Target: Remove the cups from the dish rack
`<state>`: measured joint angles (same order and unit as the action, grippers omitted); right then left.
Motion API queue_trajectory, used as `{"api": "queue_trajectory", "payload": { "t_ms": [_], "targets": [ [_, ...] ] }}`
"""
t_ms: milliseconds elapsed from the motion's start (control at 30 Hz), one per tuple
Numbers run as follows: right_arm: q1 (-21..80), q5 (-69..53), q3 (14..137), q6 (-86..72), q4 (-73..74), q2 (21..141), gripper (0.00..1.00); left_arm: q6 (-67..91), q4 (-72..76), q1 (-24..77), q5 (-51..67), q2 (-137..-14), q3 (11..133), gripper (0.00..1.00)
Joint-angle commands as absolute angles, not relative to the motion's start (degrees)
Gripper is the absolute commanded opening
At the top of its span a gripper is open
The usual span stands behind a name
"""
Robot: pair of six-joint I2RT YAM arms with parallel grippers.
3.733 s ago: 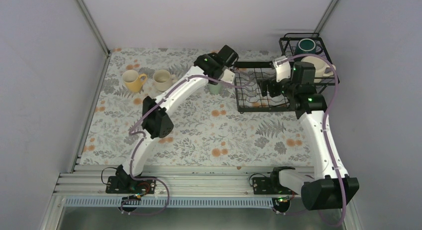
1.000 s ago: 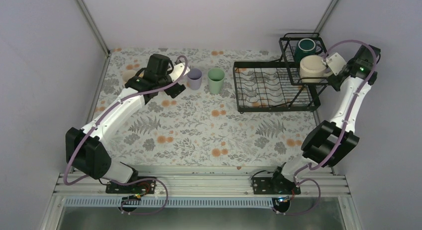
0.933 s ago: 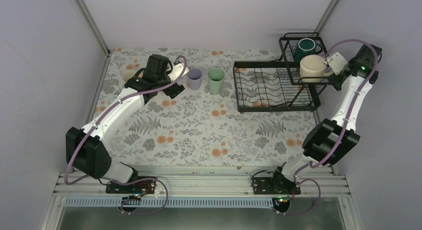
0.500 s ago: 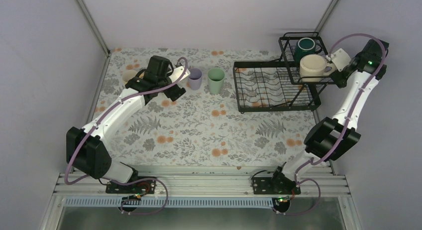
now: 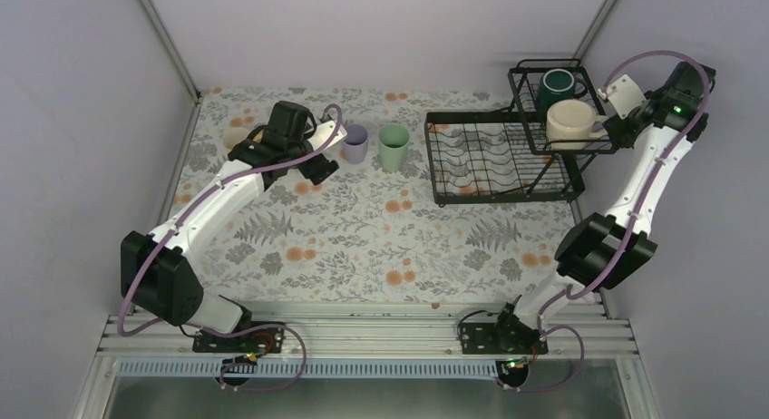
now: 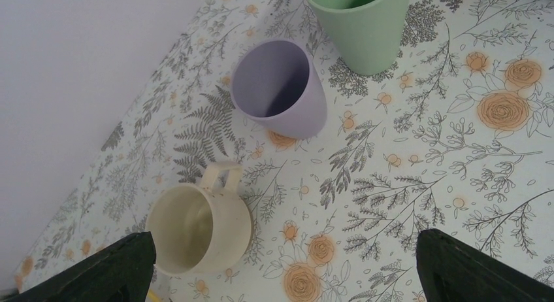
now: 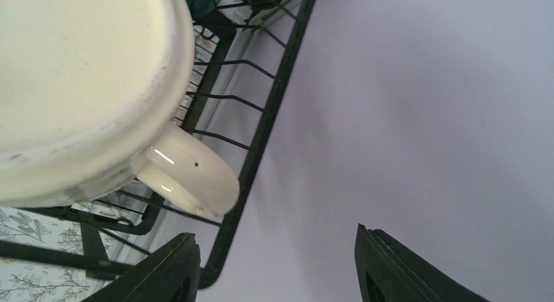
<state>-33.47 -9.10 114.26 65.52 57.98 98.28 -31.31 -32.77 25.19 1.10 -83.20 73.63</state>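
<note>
The black wire dish rack [image 5: 453,170] stands at the back right with its raised basket [image 5: 523,74]. In the basket sit a dark green mug [image 5: 555,85] and a cream mug [image 5: 569,121], whose handle [image 7: 189,178] points at my right gripper. My right gripper [image 5: 620,131] [image 7: 281,269] is open and empty, just right of the basket, close to that handle without touching it. A lavender tumbler [image 5: 355,143] [image 6: 281,89] and a mint-green tumbler [image 5: 393,145] [image 6: 359,24] stand on the table. My left gripper [image 5: 316,165] [image 6: 287,276] is wide open and empty above a second cream mug [image 6: 199,227]. The yellow mug is mostly hidden under my left arm.
The table has a floral cloth [image 5: 381,238]. Grey walls close in on the left [image 5: 82,165], the back and the right [image 5: 716,210]; my right wrist is close to the right wall. The rack's plate tray holds nothing.
Both arms have left the rack's middle: the left swung to the table's left, the right to the basket's right side. Over the last second the right wrist drew slightly up and right.
</note>
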Motion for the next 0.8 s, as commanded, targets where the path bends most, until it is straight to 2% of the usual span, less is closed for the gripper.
{"api": "queue_trajectory", "payload": {
  "t_ms": [0, 133, 300, 533, 767],
  "targets": [
    [-33.57, -13.06, 117.32, 64.69, 60.85, 101.26, 0.62, -31.9, -33.54, 25.19, 2.0, -83.32, 75.65, 0.99],
    [-33.57, -16.06, 121.33, 64.99, 65.13, 102.96, 0.62, -31.99, -33.76, 25.09, 1.8, -83.15, 75.43, 0.99],
    [-33.46, -18.48, 119.82, 66.69, 64.37, 102.66, 0.62, -31.99, -33.59, 25.13, 1.79, -82.89, 75.06, 0.99],
    [-33.4, -19.29, 125.91, 65.44, 68.71, 109.54, 0.55, -32.27, -33.74, 25.12, 1.71, -82.75, 74.87, 0.99],
    [-33.37, -20.36, 123.89, 65.84, 67.21, 110.14, 0.52, -32.25, -33.93, 25.11, 2.02, -82.72, 74.81, 0.99]
  ]
}}
